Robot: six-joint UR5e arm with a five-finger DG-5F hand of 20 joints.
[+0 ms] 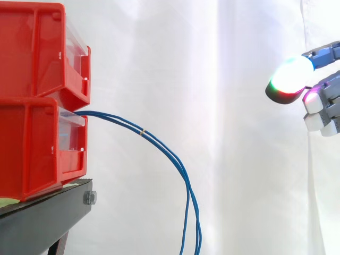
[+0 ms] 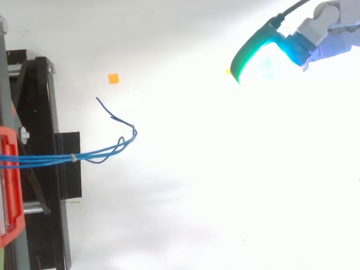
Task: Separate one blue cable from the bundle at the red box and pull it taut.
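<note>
A bundle of thin blue cables (image 1: 159, 143) comes out of the lower red bin (image 1: 32, 154), arcs to the right and hangs down past the bottom edge. A small yellow tie (image 1: 142, 132) binds them near the bin. From above, the blue cables (image 2: 53, 158) run right from the red bin (image 2: 2, 182), and their loose ends curl up over the floor. My hand (image 1: 325, 101) is far to the right of the cables, level with the upper red bin (image 1: 32, 48). The hand (image 2: 335, 30) is open, its glowing fingertips (image 2: 255, 57) spread, touching nothing.
The two stacked red bins stand on a black stand (image 1: 48, 212) at the left. A small orange square (image 2: 113, 78) lies on the white floor beyond the cable ends. A wide gap separates the cables from my hand.
</note>
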